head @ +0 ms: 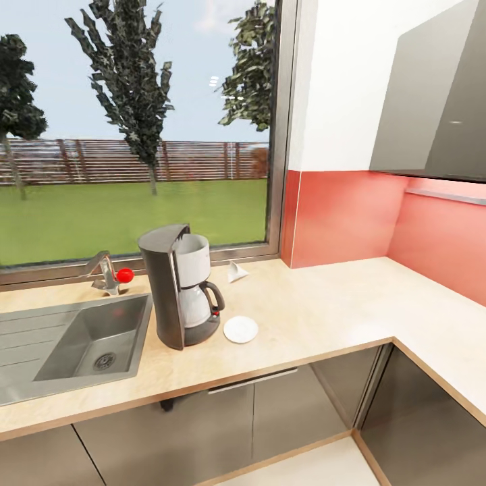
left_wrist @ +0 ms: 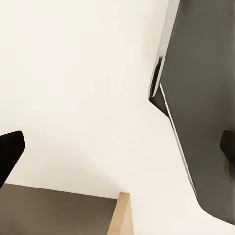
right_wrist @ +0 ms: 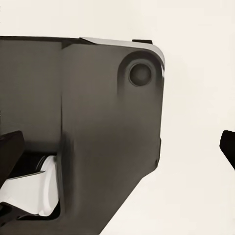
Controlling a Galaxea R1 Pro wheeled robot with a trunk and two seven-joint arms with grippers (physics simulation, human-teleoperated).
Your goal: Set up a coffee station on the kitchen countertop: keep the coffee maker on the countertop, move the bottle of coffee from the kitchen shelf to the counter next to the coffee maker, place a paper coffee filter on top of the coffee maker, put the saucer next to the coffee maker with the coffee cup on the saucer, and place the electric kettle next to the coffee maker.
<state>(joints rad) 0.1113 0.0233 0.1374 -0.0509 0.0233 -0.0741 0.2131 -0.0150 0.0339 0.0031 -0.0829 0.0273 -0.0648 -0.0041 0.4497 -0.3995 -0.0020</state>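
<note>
Tall dark grey drip coffee maker (head: pixel 181 287) with glass carafe stands on the light wood-grain surface (head: pixel 317 317) beside the inset steel sink (head: pixel 74 344); a small flat white saucer (head: pixel 241 329) lies just beside it (cup absent). Both tools (left_wrist: pixel 117 152) (right_wrist: pixel 117 156) gape wide, empty. Judged step: fetching remaining items; next calls for locating the cup.

The robot's body showed in the wrist views alone. In the left wrist view, two black fingertips (left_wrist: pixel 10 152) entered from opposite edges, matte and blunt; the near one had a flat slanted end. In the right wrist view, a dark grey glossy base panel (right_wrist: pixel 98 137) had a rounded corner, a thin pale edge and a round recessed disc (right_wrist: pixel 141 73). Black fingertips (right_wrist: pixel 10 152) flanked it.
</note>
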